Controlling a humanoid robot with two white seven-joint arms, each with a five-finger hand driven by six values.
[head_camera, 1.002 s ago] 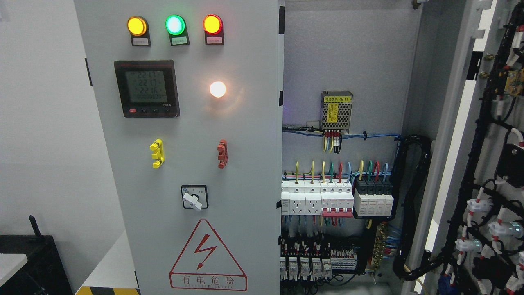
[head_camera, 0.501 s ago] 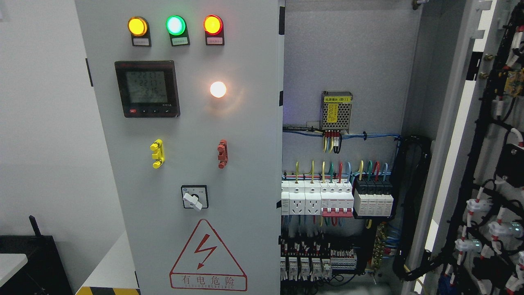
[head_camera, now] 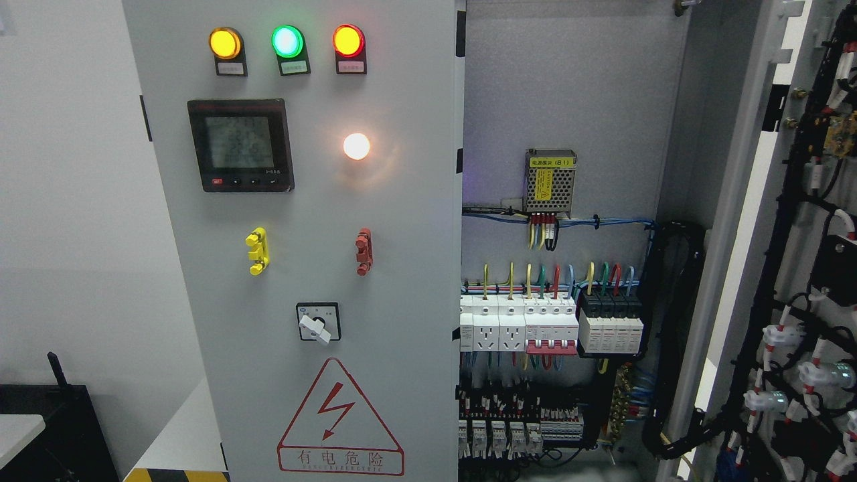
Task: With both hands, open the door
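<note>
A grey electrical cabinet fills the head view. Its left door (head_camera: 402, 221) stands closed and carries three lit lamps (head_camera: 286, 41), a digital meter (head_camera: 240, 144), a glowing round light (head_camera: 356, 146), a yellow clip (head_camera: 257, 250), a red clip (head_camera: 363, 251), a rotary switch (head_camera: 317, 323) and a red warning triangle (head_camera: 339, 420). The right door (head_camera: 813, 268) is swung wide open at the far right, its wired inner face toward me. The cabinet's interior shows between them. Neither of my hands nor arms is in the picture.
Inside are a mesh power supply (head_camera: 550, 181), a row of white sockets and breakers (head_camera: 519, 325), black modules (head_camera: 610, 321) and a thick black cable loom (head_camera: 676, 335). A white wall and a dark box (head_camera: 60, 428) lie at the left.
The digits on the meter's screen have faded; nothing else has moved.
</note>
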